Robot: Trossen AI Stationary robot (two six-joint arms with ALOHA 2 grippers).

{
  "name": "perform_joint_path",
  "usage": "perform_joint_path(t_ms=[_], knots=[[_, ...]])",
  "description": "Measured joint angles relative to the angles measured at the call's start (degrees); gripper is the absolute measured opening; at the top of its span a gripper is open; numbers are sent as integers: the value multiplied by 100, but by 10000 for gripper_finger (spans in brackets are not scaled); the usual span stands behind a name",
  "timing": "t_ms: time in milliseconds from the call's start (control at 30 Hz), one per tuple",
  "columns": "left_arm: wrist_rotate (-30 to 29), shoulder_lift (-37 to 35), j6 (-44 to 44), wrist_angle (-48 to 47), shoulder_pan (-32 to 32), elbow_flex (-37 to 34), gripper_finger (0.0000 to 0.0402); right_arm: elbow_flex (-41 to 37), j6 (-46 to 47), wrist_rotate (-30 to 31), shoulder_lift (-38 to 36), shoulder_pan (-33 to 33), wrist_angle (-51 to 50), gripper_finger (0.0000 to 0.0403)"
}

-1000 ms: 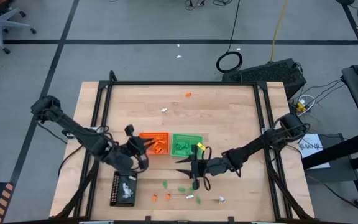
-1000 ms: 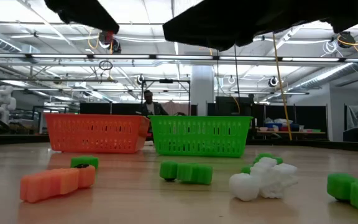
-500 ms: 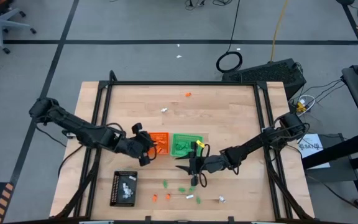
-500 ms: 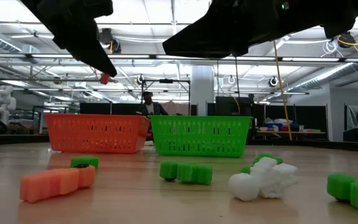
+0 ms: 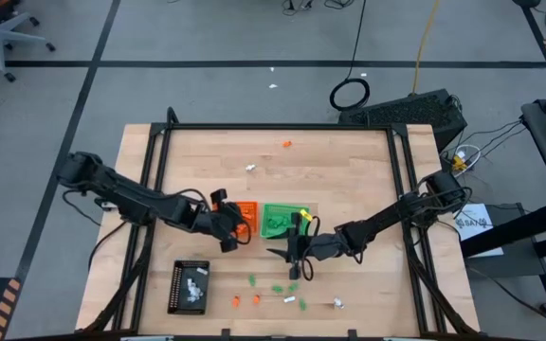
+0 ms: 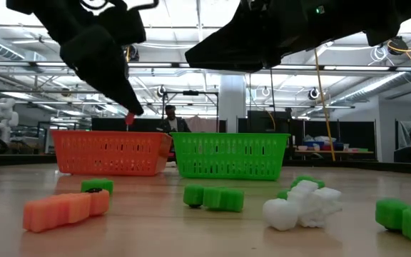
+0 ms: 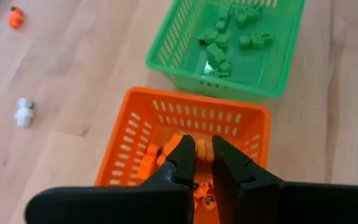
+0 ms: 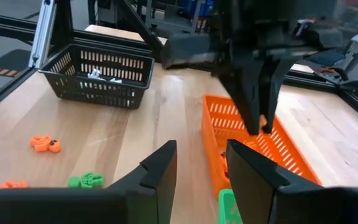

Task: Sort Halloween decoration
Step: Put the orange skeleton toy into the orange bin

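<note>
Where trinkets (image 5: 252, 280) litter the wooden table (image 5: 349, 180), left fingers (image 7: 185, 158) pinch an orange piece; right fingers (image 8: 160, 168) gape empty.

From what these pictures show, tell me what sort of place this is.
Most likely a robotics lab or workshop. A wooden table stands on a taped grey floor with loose cables, an office chair sits nearby, and the low view shows exposed ceiling pipes and workstations behind.

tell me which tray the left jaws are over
The orange tray. The left gripper hangs right above it, pinching a small orange trinket. The green tray sits beside it, and the black tray lies apart, nearer the table's front edge.
</note>
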Motion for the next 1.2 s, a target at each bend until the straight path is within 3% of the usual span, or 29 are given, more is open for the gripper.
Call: perform_joint_path(t_ms=[200, 600, 800, 1000, 1200], knots=[[44, 416, -44, 332, 23, 2, 38, 0, 285, -1, 0, 17, -4, 123], [39, 728, -139, 351, 42, 2, 138, 0, 210, 17, -111, 192, -87, 123], [214, 441, -140, 268, 21, 2, 155, 0, 188, 105, -273, 195, -249, 123], [171, -96, 300, 363, -163, 2, 156, 0, -72, 895, -579, 178, -410, 123], [-527, -470, 1209, 370, -288, 4, 152, 0, -614, 1073, -744, -215, -455, 114]])
